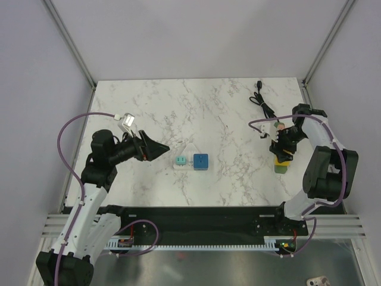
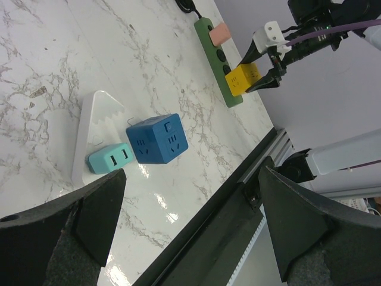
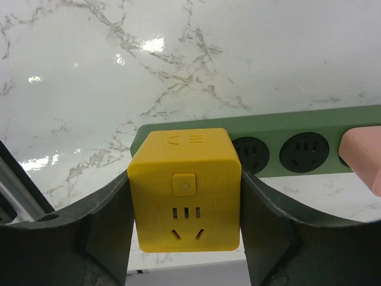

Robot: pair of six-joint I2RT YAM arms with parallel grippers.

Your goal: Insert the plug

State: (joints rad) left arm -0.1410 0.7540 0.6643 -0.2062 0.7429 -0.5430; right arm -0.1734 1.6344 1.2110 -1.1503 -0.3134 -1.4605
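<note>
While the right gripper [image 1: 282,149] clamps the yellow cube plug [image 3: 184,190], the cube sits over the end socket of the green power strip [image 3: 297,122], whose long axis runs across the jaws. I cannot tell whether it is seated. The left gripper [image 1: 158,149] hangs wide open, well apart.

Between the fingers of your right pincer [image 3: 186,205], the yellow cube [image 3: 186,190] covers the end of the green power strip [image 3: 286,149] behind it, so you cannot tell whether its pins sit in a socket. To the right of that pincer, the pink plug [image 3: 364,159] and the strip run off the picture's edge. From above, the pincer hides most of the strip. Both fingers of your left pincer [image 2: 191,176] are cut by the lower edge, and far beyond it the black cable [image 2: 187,5] leaves at the top.
</note>
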